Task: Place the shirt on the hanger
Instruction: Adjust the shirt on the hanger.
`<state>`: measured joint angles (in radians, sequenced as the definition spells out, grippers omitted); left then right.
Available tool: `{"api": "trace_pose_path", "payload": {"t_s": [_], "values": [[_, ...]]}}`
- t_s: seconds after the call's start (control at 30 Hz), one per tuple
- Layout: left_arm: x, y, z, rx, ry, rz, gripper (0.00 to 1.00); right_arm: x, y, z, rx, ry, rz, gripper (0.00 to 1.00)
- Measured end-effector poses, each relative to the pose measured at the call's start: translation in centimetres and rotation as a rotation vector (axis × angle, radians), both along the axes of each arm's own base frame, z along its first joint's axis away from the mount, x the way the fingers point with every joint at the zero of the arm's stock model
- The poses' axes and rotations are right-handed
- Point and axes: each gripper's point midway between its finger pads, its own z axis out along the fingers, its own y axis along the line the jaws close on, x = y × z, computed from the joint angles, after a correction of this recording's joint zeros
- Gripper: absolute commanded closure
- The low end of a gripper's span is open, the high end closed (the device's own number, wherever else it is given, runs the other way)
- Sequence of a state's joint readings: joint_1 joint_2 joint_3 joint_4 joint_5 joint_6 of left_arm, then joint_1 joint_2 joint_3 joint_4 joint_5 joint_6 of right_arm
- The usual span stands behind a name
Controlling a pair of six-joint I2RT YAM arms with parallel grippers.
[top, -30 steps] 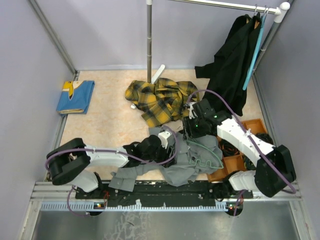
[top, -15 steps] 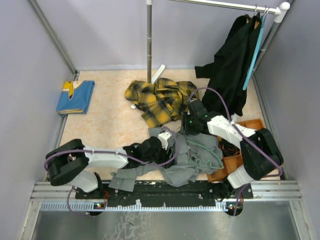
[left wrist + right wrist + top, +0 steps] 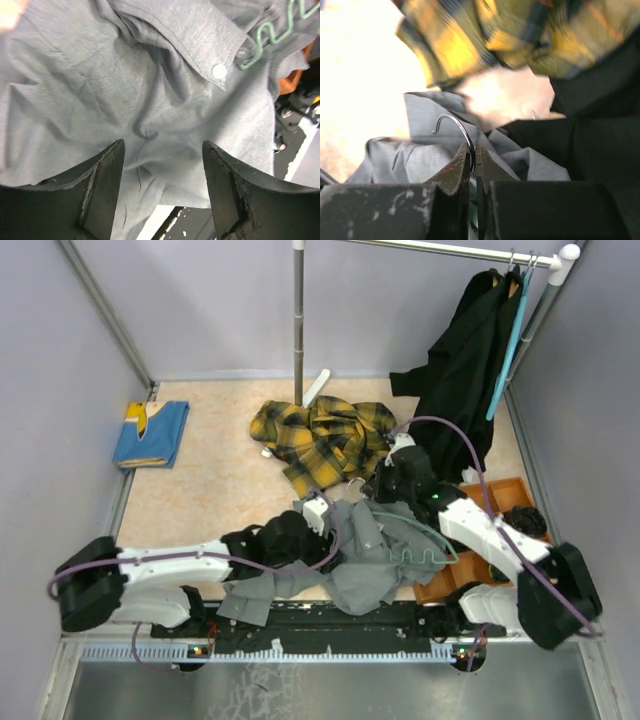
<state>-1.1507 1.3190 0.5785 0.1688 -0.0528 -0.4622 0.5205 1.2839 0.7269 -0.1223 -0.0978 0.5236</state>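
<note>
Right gripper [image 3: 472,150] is pinched closed on the thin metal hook [image 3: 454,124] of the hanger [image 3: 425,557], jaws meeting with the wire between them. Hanger's wavy teal bar lies on the crumpled grey shirt [image 3: 370,575] near the front edge of the table [image 3: 220,490], just left of an orange tray [image 3: 445,585]. Left gripper [image 3: 162,147] is spread wide over the shirt fabric, nothing between its fingers; contact with the cloth unclear. Yellow plaid garment [image 3: 320,440] lies just behind the shirt.
</note>
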Motion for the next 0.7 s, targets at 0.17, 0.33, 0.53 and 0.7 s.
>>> {"api": "trace_pose_path", "payload": {"t_s": [0.17,0.33,0.53,0.7], "values": [[1.0,1.5,7.5,-0.119,-0.157,0.031,0.20,0.0,0.1,7.6,0.086,-0.273,0.065,1.00],[1.8,3.5,16.3,-0.273,-0.343,0.069,0.07,-1.0,-0.7,13.3,0.104,-0.486,0.110,1.00],[3.3,6.4,22.3,-0.266,-0.513,0.152,0.01,-2.1,-1.7,19.8,0.090,-0.660,0.144,1.00],[4.7,8.3,23.4,-0.176,-0.589,0.226,0.01,-3.7,-2.2,26.8,0.115,-0.802,0.174,1.00]]}}
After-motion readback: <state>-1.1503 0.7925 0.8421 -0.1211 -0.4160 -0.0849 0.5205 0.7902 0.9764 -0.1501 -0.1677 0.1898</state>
